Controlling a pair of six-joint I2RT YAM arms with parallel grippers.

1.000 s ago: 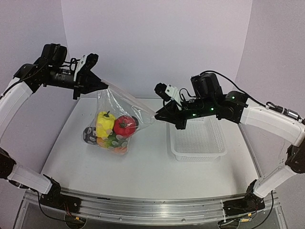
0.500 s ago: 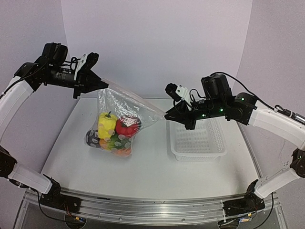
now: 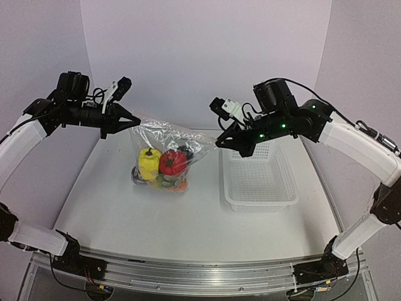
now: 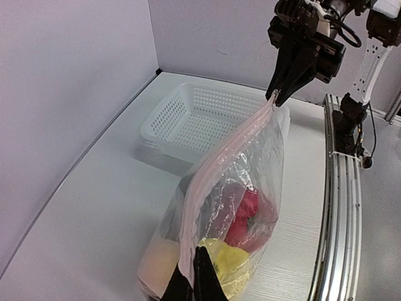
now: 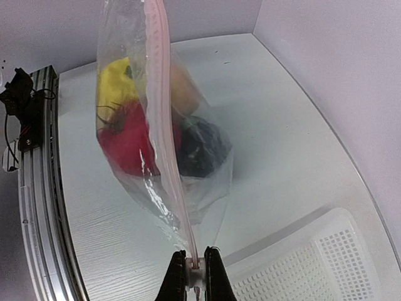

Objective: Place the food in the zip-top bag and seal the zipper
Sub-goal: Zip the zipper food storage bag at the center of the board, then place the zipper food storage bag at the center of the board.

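Observation:
The clear zip-top bag [image 3: 168, 145] hangs in the air, stretched between both grippers, with its pinkish-white zipper [image 4: 222, 162] on top. Inside lie toy food pieces: a yellow pepper [image 3: 148, 162], a red tomato [image 3: 173, 162], a dark round one [image 5: 199, 145] and others low down. My left gripper [image 3: 134, 118] is shut on the bag's left zipper end; in the left wrist view [image 4: 194, 276] its fingers pinch the strip. My right gripper [image 3: 219, 142] is shut on the right zipper end, and the right wrist view [image 5: 195, 266] shows the strip [image 5: 168, 150] between its fingers.
A white perforated basket [image 3: 259, 182] stands on the table at the right, below and beside my right gripper; it also shows in the left wrist view [image 4: 200, 116]. A metal rail [image 3: 188, 269] runs along the near table edge. Walls close the back and sides.
The bag has swung a little to the right and my left gripper has lowered slightly. The bag's top is now pulled flatter and the food has bunched together under it.

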